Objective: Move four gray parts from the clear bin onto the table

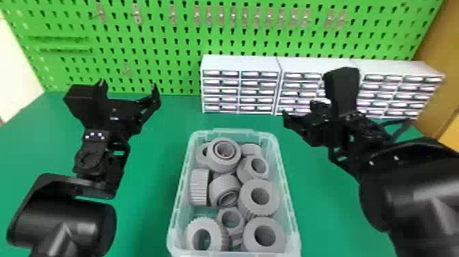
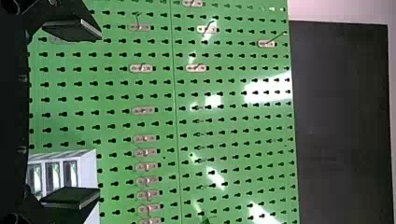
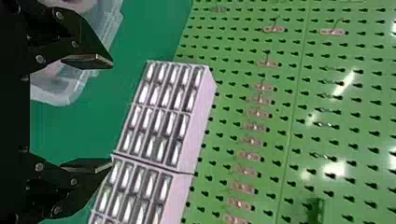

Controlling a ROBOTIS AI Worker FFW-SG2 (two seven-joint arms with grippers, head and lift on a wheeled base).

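Nearest the right tool [image 3: 112, 113], its fingers wide apart, gray parts [image 1: 223, 167] lie toward eight o'clock inside the clear bin [image 1: 234, 131], long axis twelve-to-six; the left tool [image 2: 100, 113], also wide, has them toward four.

Head view looks forward and down, sharing the pegboard [image 1: 226, 36] with both wrist views.

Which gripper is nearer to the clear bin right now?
Right. The right gripper hangs just past the far right corner of the clear bin; the left gripper is farther off, beyond the far left corner.
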